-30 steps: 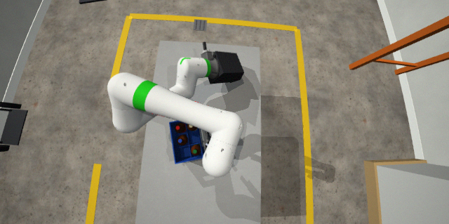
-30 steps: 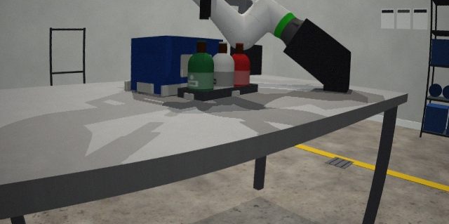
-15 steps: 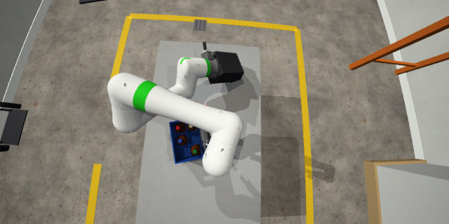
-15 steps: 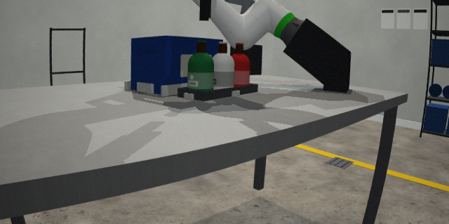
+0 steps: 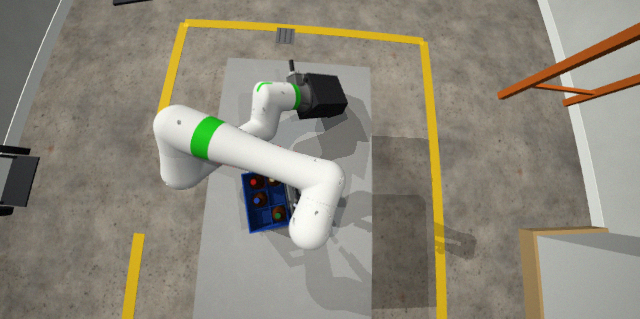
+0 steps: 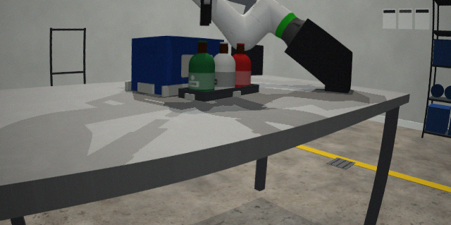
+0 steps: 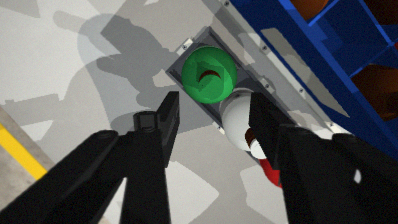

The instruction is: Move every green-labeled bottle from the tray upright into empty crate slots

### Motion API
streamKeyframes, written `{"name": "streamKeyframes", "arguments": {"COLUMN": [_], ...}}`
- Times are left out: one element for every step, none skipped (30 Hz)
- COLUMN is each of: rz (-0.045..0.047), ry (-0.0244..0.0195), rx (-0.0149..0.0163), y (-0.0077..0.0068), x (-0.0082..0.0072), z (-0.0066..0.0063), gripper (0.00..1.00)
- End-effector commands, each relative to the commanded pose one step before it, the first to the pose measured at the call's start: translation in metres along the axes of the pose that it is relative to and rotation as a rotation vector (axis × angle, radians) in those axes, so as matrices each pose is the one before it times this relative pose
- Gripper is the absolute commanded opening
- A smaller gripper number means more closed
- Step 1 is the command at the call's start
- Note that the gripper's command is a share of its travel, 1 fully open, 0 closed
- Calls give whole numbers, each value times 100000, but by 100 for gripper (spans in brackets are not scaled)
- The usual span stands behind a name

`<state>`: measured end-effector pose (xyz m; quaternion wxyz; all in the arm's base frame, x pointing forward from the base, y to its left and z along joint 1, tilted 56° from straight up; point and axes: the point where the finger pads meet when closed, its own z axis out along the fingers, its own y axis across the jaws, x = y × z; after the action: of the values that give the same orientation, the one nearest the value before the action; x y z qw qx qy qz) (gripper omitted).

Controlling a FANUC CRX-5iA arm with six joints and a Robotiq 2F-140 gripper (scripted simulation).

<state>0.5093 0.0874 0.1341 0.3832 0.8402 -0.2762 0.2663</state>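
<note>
Green-labelled and untouched, the bottle [image 6: 201, 71] stands upright at the near end of the dark tray [image 6: 211, 94], with a white-labelled bottle [image 6: 224, 70] and a red-labelled bottle [image 6: 242, 70] in line behind it, the tray sitting just beside the blue crate [image 6: 156, 63]. Above it hangs the gripper [image 7: 212, 120], its fingers partly spread and holding nothing, the green bottle's cap lying a little off from the gap between them in the wrist view. By my judgement the task is barely begun: lining up, descent, grasp, lift and placing into a free crate slot all remain.
</note>
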Motion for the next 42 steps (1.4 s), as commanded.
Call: {"name": "streamKeyframes", "arguments": {"rz": [6,0,0,0,-1,1,0,0,0,0,0,-1,0,0,0,0,0,0,0,0,0,0,0,0,0,0,0,0,0,0,0,0,0,0,0,0,0,0,0,0,0,0], "ry": [100,0,0,0,-1,1,0,0,0,0,0,-1,0,0,0,0,0,0,0,0,0,0,0,0,0,0,0,0,0,0,0,0,0,0,0,0,0,0,0,0,0,0], "rx": [162,0,0,0,0,0,0,0,0,0,0,0,0,0,0,0,0,0,0,0,0,0,0,0,0,0,0,0,0,0,0,0,0,0,0,0,0,0,0,0,0,0], "y": [-52,-2,-3,-2,-2,-3,-2,-2,-2,-2,-2,-2,-2,-2,-2,-1,0,0,-1,-2,-1,-1,-1,-1,-1,-1,0,0,0,0,0,0,0,0,0,0,0,0,0,0,0,0], "x": [35,5,6,5,5,5,5,5,5,5,4,4,4,4,3,3,0,0,3,3,3,2,2,2,1,1,1,1,0,0,0,0,0,0,0,0,0,0,0,0,0,0], "z": [201,142,142,141,140,137,134,131,127,122,118,113,106,100,94,88,0,0,81,74,67,60,53,46,39,32,26,20,15,11,7,4,1,0,0,0,0,0,0,0,0,0], "gripper": [44,44,44,44,44,44,44,44,44,44,44,44,44,44,44,44,44,44,44,44,44,44,44,44,44,44,44,44,44,44,44,44,44,44,44,44,44,44,44,44,44,44]}}
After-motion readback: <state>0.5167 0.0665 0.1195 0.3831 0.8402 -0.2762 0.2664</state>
